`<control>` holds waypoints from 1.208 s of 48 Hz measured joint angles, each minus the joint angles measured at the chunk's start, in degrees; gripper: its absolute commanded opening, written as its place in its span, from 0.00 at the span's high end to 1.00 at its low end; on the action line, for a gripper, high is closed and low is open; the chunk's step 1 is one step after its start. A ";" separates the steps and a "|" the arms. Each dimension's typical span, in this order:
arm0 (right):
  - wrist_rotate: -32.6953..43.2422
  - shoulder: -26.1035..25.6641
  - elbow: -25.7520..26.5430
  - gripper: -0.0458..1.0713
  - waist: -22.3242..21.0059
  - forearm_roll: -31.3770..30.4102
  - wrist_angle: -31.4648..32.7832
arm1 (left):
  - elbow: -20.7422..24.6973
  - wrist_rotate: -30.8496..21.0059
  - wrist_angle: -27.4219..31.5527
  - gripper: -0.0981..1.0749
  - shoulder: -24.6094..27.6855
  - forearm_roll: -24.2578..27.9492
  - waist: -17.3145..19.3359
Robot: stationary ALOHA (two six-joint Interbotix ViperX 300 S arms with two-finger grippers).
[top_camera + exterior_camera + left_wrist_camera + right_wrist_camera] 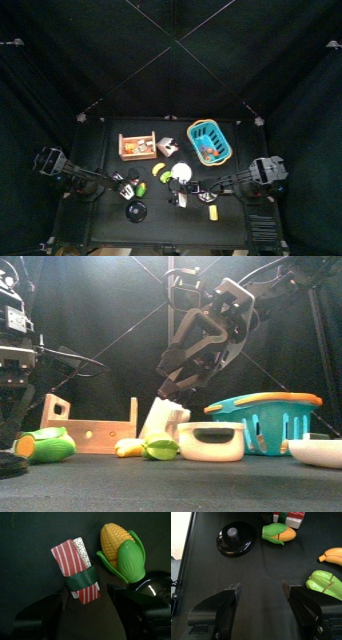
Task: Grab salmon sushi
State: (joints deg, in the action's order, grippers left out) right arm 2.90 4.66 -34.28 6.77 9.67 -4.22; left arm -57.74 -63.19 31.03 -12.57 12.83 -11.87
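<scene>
Salmon sushi directly ahead of left claw, released, approach step; next descend and clench. Right claw released, idle.

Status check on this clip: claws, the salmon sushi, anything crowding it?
Left claw open, hovering over the salmon sushi, not gripping. Right claw open, empty. Corn lies right beside the sushi.

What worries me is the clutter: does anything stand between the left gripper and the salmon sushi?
Nothing visible does. In the left wrist view the salmon sushi lies on bare table directly ahead of the open left gripper. The corn lies beside the sushi, off the path.
</scene>
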 measured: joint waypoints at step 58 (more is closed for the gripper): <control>0.00 0.97 0.00 0.10 0.00 0.26 0.00 | -0.18 -0.53 -1.05 0.14 -0.44 0.53 2.11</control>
State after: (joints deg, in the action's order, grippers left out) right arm 2.90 5.63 -34.28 6.77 9.93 -4.22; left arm -57.92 -63.72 29.97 -13.01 13.36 -9.76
